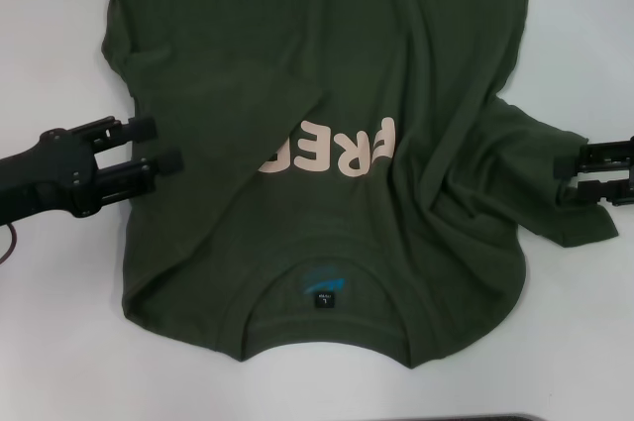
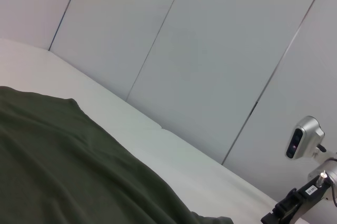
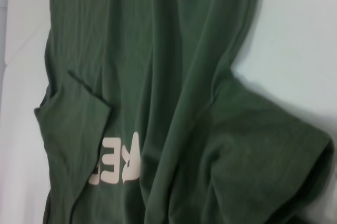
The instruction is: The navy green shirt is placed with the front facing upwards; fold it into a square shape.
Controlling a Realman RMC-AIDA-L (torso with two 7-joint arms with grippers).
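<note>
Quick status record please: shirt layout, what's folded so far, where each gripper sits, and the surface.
shirt: the navy green shirt lies front up, collar toward the robot, cream letters partly covered
left side: left sleeve is folded in over the body
right side: right sleeve lies spread out and wrinkled
left gripper: open, at the shirt's left edge, holding nothing
right gripper: fingers apart at the right sleeve's end; grip unclear
surface: white table

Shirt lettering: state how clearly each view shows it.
Head view: cream lettering on the navy green shirt reads crisply, partly folded under. Right wrist view: letters soft and blurred. Left wrist view: only plain shirt cloth, no lettering visible.
</note>
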